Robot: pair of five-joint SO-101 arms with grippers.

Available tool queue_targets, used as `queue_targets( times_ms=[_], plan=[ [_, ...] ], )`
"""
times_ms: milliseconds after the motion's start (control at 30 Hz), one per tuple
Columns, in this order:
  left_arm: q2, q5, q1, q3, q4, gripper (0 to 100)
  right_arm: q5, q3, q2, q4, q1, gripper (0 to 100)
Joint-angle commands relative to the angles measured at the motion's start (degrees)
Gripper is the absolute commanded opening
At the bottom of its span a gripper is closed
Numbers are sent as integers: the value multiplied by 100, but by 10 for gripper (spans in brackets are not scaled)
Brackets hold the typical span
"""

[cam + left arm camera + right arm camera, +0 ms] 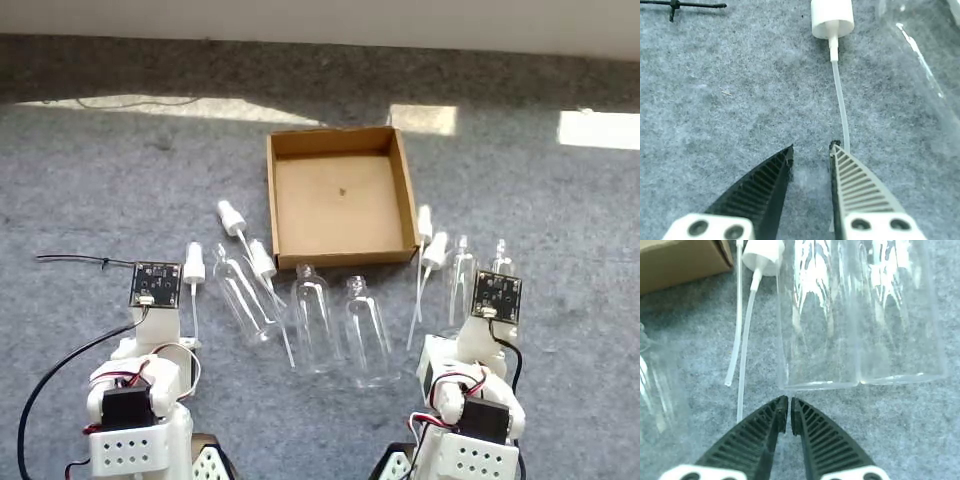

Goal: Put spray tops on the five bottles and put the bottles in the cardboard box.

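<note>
Empty cardboard box [340, 210] beyond arms. Five bottles [312, 318] lying uncapped at its near side. Idle right gripper [789, 401] closed on nothing, just short of two bottle bases. Parted left gripper [812, 147] touches tube of spray top [832, 17]. Recommend gripping cap, not thin tube.

Grey carpet [120, 180] — bottles [312, 322], spray tops [194, 264], box [330, 215]

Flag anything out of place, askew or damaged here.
Nothing looks spilled or broken. One stray: a thin black strap, like a cable tie, lies on the carpet left of the spray tops, apart from the bottles.
</note>
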Motion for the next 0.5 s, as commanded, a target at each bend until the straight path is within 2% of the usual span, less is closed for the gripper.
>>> queue_targets(
  times_ms=[0,300,467],
  plan=[
    [-66,0,-40,110,26,124,18,576,-31,31,22,5],
    [-66,-18,-40,110,26,124,53,470,-40,31,92,5],
    [-66,-9,-40,110,26,124,44,-699,-13,84,356,5]
  ],
)
